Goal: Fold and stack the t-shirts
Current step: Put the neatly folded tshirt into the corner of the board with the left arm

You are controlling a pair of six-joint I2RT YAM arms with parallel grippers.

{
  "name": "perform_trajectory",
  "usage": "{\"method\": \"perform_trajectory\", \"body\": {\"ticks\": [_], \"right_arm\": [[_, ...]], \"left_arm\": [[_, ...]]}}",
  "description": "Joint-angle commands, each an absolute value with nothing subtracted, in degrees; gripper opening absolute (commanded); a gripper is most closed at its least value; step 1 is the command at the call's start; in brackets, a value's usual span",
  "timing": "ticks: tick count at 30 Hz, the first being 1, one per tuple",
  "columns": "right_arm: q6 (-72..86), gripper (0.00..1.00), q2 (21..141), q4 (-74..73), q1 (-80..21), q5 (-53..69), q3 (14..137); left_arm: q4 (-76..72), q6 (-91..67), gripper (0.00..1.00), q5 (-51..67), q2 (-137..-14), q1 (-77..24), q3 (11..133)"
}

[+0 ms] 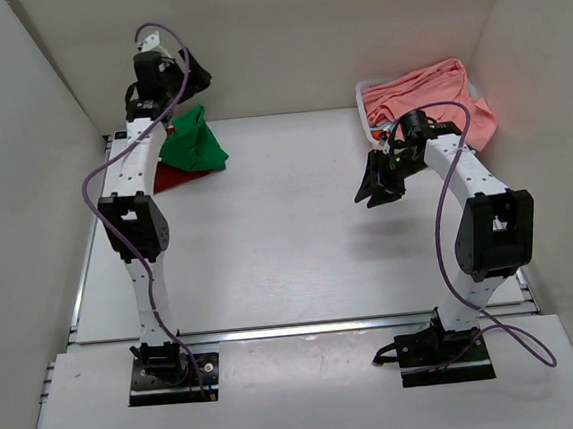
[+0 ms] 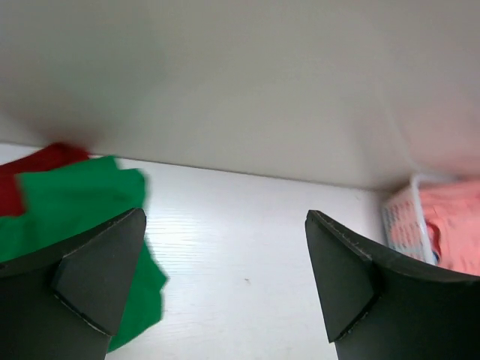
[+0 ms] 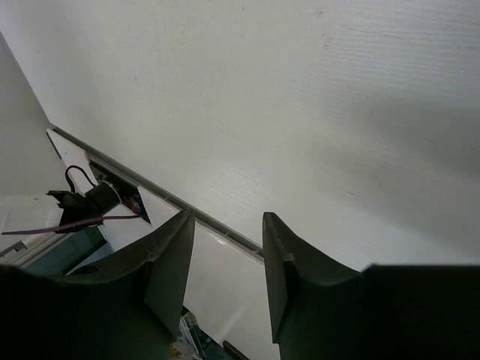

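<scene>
A folded bright green t-shirt (image 1: pixel 195 142) lies on a dark red t-shirt (image 1: pixel 169 177) at the table's far left; both show in the left wrist view, green (image 2: pixel 67 199) over red (image 2: pixel 30 169). A salmon pink t-shirt (image 1: pixel 427 97) lies heaped in the white basket (image 1: pixel 364 97) at the far right, also in the left wrist view (image 2: pixel 454 225). My left gripper (image 1: pixel 169 79) is raised above the green shirt, open and empty (image 2: pixel 225 217). My right gripper (image 1: pixel 377 189) hangs mostly shut and empty (image 3: pixel 227 221) above the table, left of the basket.
White walls close in the table on the left, back and right. A metal rail (image 1: pixel 296 327) runs along the table's near edge, with both arm bases in front of it. The basket's lattice wall (image 2: pixel 405 225) shows at the right of the left wrist view.
</scene>
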State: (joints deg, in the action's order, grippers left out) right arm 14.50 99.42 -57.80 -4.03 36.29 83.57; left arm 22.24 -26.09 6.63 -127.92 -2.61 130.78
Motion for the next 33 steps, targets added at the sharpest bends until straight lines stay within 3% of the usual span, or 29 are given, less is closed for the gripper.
{"method": "perform_trajectory", "body": {"ticks": [1,16,18,20,22,23,25,33], "right_arm": [[14.1,0.39,97.6,-57.1,-4.0,36.9,83.2],[15.0,0.38,97.4,-56.5,-3.3,37.4,81.9],[15.5,0.38,97.0,-56.9,-3.3,37.5,81.4],[15.3,0.38,97.0,-57.0,-3.1,37.7,81.7],[15.0,0.39,97.6,-56.7,-3.3,37.7,81.9],[15.0,0.38,97.7,-56.5,-3.3,37.7,82.0],[14.9,0.38,97.8,-56.7,-4.0,38.1,82.2],[14.9,0.39,98.4,-56.6,-4.0,38.5,81.7]], "left_arm": [[26.7,-20.8,0.99,12.0,-131.2,-3.9,133.8],[29.9,-14.8,0.98,3.3,-134.3,-4.0,126.0],[29.8,-14.3,0.86,2.9,-134.0,-4.0,124.3],[30.3,-14.8,0.59,2.6,-133.6,-4.0,123.0],[30.1,-14.9,0.19,0.1,-132.6,-3.3,121.0],[30.2,-15.6,0.06,-2.3,-131.9,-3.2,120.2],[30.6,-15.6,0.0,-4.1,-131.1,-1.9,118.0],[23.9,-16.8,0.0,-8.6,-121.8,-0.2,108.3]]}}
